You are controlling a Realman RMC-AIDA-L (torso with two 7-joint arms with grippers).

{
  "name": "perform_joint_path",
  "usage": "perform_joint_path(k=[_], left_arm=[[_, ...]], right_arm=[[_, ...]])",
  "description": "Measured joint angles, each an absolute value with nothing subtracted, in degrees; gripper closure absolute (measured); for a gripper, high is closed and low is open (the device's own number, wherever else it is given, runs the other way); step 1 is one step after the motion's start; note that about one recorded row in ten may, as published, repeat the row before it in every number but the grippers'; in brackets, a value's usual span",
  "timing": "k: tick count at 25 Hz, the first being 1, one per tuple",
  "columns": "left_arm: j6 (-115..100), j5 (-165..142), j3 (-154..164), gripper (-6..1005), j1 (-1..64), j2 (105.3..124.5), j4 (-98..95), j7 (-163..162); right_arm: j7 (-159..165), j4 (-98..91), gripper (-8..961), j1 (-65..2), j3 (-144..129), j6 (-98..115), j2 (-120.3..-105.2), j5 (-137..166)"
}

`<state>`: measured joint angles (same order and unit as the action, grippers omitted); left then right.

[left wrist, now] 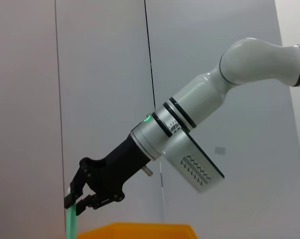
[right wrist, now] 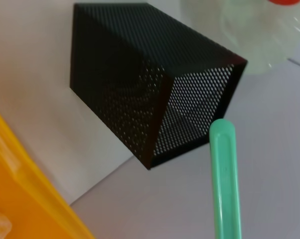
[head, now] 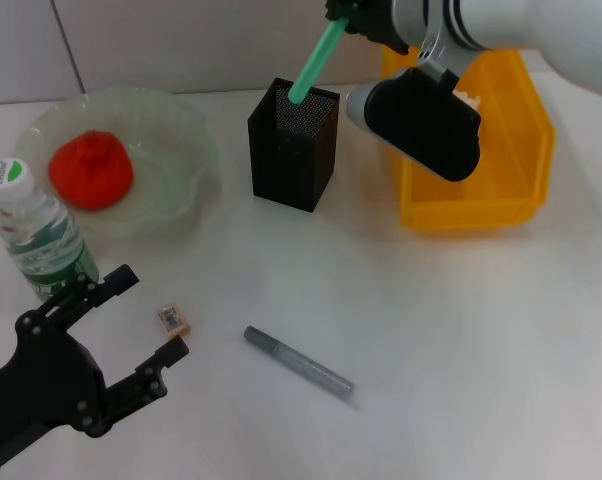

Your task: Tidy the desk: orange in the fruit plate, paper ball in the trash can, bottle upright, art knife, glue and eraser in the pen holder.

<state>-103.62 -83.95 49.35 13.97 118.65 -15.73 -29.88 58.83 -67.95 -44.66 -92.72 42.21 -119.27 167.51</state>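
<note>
My right gripper (head: 343, 14) is shut on a green pen-shaped stick (head: 316, 60), tilted, with its lower end just above the mouth of the black mesh pen holder (head: 293, 145). I cannot tell whether it is the glue or the art knife. The stick (right wrist: 224, 174) and holder (right wrist: 155, 94) also show in the right wrist view. A grey pen-shaped tool (head: 298, 363) and the tan eraser (head: 173, 320) lie on the desk. My left gripper (head: 151, 314) is open well above the desk. The bottle (head: 36, 228) stands upright. The orange (head: 91, 170) lies in the fruit plate (head: 176, 140). The paper ball (head: 471, 97) lies in the yellow trash can (head: 481, 205).
The trash can stands right of the pen holder, under my right forearm. The left wrist view shows my right gripper (left wrist: 82, 199) holding the green stick (left wrist: 70, 221) before a grey wall, above the trash can's rim (left wrist: 140, 231). The bottle stands close to my left arm.
</note>
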Motion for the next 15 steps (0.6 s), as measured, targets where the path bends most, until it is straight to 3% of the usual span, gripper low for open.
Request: perform_joint_path(k=[15], left_arm=[[-103.6, -83.9, 49.3, 204, 13.6, 118.56, -15.7, -29.9]], right_arm=[[57.6, -63.4, 776, -45.9, -96.7, 38.2, -119.60, 167.5]])
